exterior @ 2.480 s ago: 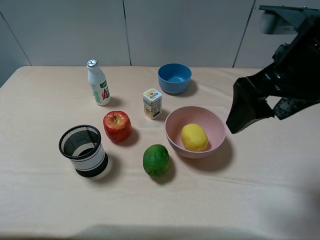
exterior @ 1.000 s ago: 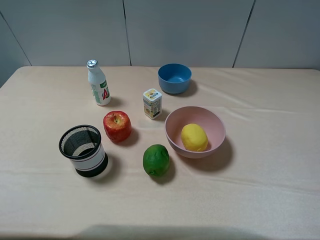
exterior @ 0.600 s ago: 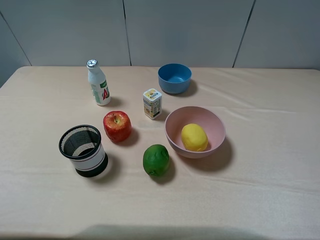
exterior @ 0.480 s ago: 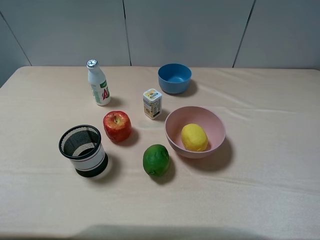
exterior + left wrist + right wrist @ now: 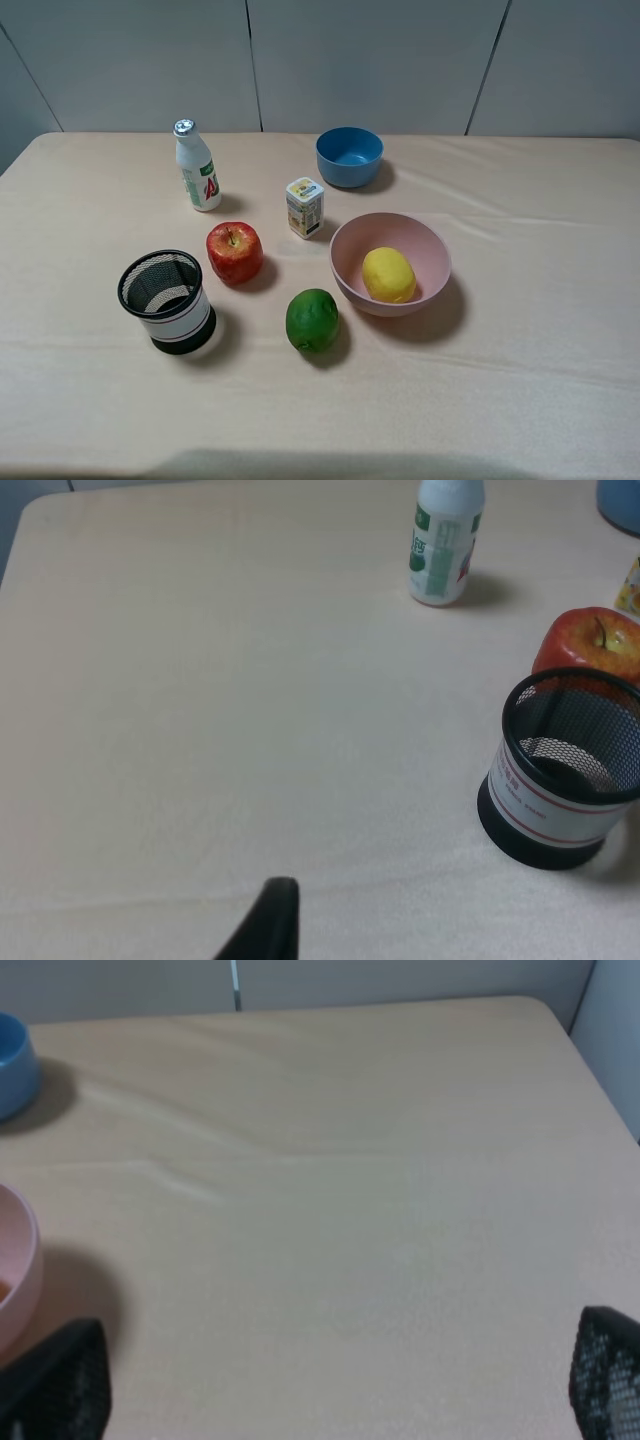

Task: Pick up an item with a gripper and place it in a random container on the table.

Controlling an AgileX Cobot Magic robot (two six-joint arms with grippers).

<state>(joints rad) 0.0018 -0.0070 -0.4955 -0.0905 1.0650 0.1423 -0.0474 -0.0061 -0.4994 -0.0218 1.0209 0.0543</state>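
Note:
The yellow lemon [image 5: 389,274] lies inside the wide pink bowl [image 5: 432,243] at the middle of the beige-clothed table [image 5: 540,380]. No arm or gripper shows in the exterior high view. In the right wrist view my right gripper [image 5: 332,1390] hangs over bare cloth with its two mesh-patterned fingers [image 5: 60,1385] far apart and nothing between them; the pink bowl's rim [image 5: 15,1260] sits at that frame's edge. In the left wrist view only one black finger [image 5: 268,925] of my left gripper shows, over bare cloth.
A green lime-like fruit [image 5: 312,319] lies beside the pink bowl. A red apple [image 5: 234,251], a black mesh cup [image 5: 166,300], a white bottle [image 5: 197,166], a small yellow carton [image 5: 304,207] and a blue bowl [image 5: 349,156] stand left and behind.
The right arm, seen at the right edge of the exterior high view 2.5 s ago, has left that view. The lemon stays in the pink bowl; nothing else moved.

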